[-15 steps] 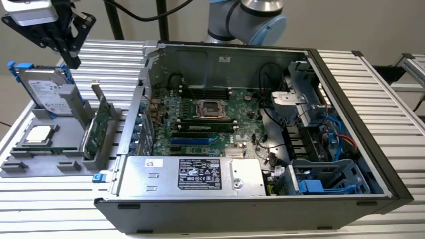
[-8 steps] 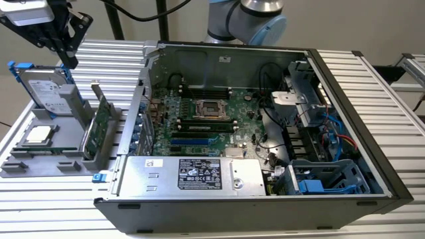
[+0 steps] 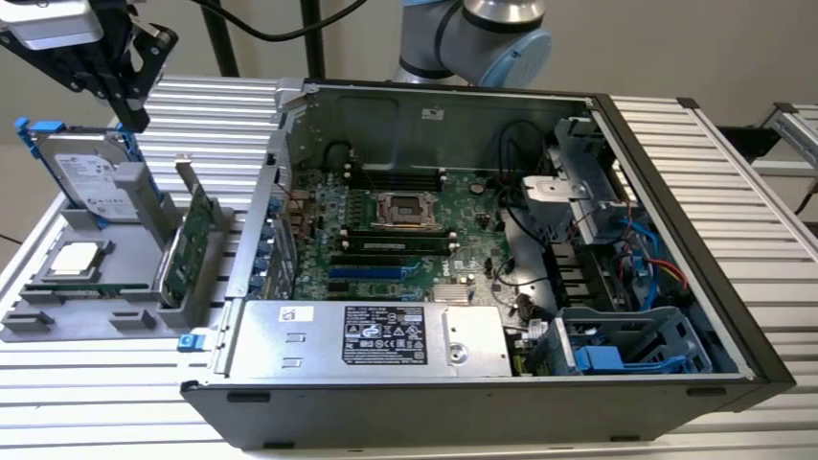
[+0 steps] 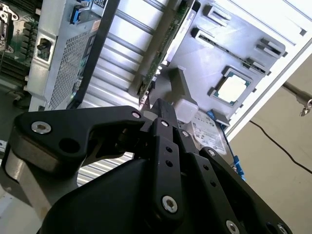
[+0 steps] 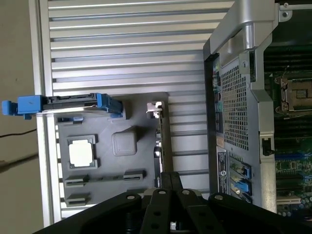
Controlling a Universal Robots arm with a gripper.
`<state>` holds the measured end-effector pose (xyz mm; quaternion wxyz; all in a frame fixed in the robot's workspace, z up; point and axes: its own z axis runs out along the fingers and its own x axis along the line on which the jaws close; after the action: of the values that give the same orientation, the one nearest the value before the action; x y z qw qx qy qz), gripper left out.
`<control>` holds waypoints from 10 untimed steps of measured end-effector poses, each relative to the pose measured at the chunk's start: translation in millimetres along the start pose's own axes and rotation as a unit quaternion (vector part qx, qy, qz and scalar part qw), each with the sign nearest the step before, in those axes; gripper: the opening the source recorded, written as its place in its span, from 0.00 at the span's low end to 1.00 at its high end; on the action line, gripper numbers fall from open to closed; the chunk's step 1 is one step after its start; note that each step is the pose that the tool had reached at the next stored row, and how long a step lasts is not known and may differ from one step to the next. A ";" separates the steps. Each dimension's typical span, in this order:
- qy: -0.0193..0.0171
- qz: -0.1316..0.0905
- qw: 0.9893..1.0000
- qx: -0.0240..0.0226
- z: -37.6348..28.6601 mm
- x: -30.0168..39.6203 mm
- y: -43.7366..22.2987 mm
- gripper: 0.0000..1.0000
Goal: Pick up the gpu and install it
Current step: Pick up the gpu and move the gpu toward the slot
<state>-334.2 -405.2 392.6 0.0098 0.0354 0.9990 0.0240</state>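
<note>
The gpu [image 3: 192,240] is a thin green card with a silver bracket at its far end. It stands on edge in a slot of the grey holder [image 3: 38,321], at the exterior view's left of the open computer case [image 3: 715,316]. My gripper [image 3: 132,120] hangs shut and holds nothing. It is well above the holder, over the hard drive and to the exterior view's left of the card. In both wrist views the card's edge, the gpu [image 4: 163,46] [image 5: 160,141], lies just beyond my gripper [image 4: 158,109] [image 5: 169,178].
A silver hard drive [image 3: 96,182] in a blue frame stands upright in the holder, and a square CPU chip [image 3: 75,261] lies flat in it. Inside the case are the motherboard [image 3: 383,249] with blue slots and the power supply [image 3: 383,335]. The slatted table [image 3: 715,144] surrounds everything.
</note>
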 end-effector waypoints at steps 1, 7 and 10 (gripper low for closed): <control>0.000 0.000 1.000 0.000 0.0 0.0 0.0 0.00; 0.000 0.000 1.000 0.000 0.0 0.0 0.0 0.00; 0.000 0.000 1.000 0.000 0.0 0.0 0.0 1.00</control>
<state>-334.2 -405.2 392.6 0.0096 0.0354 0.9990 0.0240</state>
